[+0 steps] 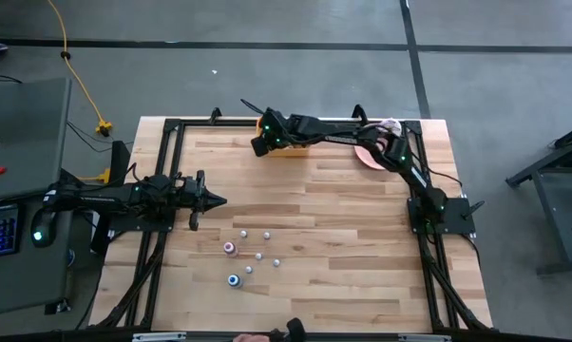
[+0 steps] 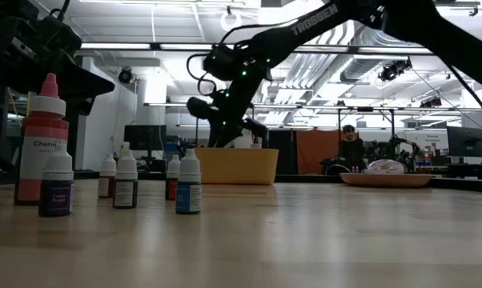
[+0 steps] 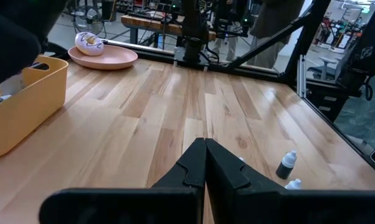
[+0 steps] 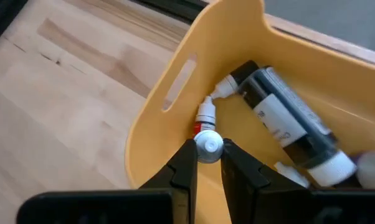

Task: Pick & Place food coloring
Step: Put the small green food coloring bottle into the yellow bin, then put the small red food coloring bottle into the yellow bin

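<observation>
Table [image 1: 362, 247] of pale wood planks fills the high view, framed by black rails. The right arm reaches from its base at the right edge across to the far middle, where its gripper [image 4: 207, 163] hangs over the yellow bin [image 1: 291, 148]. In the right wrist view its fingers are clamped on the white cap of a small bottle [image 4: 208, 147], held above the bin's inside. The left arm lies along the left side of the table, its gripper [image 3: 205, 163] pointing right with the fingers pressed together and nothing between them. A pink plate [image 3: 106, 58] with a white egg-shaped object [image 3: 88, 42] sits at the far right, just right of the bin. Inside the bin lie a large dark bottle [image 4: 287, 118] on its side and a small red-banded bottle [image 4: 205, 115] beside it. The remaining food coloring bottles [image 1: 249, 255] stand loosely scattered on the near middle of the table, right of the left gripper and well apart from the bin; one shows pink [image 1: 229, 248], another blue [image 1: 233, 279].
</observation>
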Action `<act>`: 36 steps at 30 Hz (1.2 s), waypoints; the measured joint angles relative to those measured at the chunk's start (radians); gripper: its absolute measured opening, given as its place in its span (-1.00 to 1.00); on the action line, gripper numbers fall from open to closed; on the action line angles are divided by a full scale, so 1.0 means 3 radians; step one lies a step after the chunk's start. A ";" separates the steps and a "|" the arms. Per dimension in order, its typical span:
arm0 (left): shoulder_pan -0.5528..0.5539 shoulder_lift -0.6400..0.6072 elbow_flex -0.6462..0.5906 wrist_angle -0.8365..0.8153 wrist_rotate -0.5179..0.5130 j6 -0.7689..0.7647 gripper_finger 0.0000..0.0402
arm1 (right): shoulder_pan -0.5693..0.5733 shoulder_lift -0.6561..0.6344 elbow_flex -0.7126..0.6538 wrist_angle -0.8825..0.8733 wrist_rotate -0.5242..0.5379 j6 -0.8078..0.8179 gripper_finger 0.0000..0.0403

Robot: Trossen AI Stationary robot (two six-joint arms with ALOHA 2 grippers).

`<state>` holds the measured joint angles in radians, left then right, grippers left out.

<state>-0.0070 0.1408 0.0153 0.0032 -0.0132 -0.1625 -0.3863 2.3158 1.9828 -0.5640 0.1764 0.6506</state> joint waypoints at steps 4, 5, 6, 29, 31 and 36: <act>0.0001 0.0001 0.0000 0.0000 0.0001 0.0000 -1.00 | -0.0003 0.0065 0.0039 0.0000 -0.0005 0.0000 -0.75; 0.0001 0.0001 -0.0001 0.0000 0.0001 0.0000 -1.00 | -0.0005 0.0069 0.0039 -0.0009 -0.0005 -0.0002 -0.75; 0.0000 0.0001 -0.0001 0.0000 0.0001 0.0001 -1.00 | -0.0006 0.0075 0.0039 -0.0029 -0.0004 -0.0003 -0.75; 0.0000 0.0001 0.0000 0.0000 0.0004 0.0000 -1.00 | -0.0030 0.0094 0.0039 -0.0070 -0.0107 -0.0251 -0.57; 0.0001 0.0001 0.0000 0.0000 0.0004 0.0001 -1.00 | -0.0029 0.0094 0.0039 -0.0063 -0.0116 -0.0253 -0.57; 0.0000 0.0001 0.0000 0.0000 0.0005 0.0000 -1.00 | -0.0029 0.0002 0.0039 -0.0027 -0.0149 -0.0411 -0.57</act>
<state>-0.0069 0.1410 0.0154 0.0032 -0.0116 -0.1626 -0.3949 2.3164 1.9945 -0.5721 0.1318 0.5274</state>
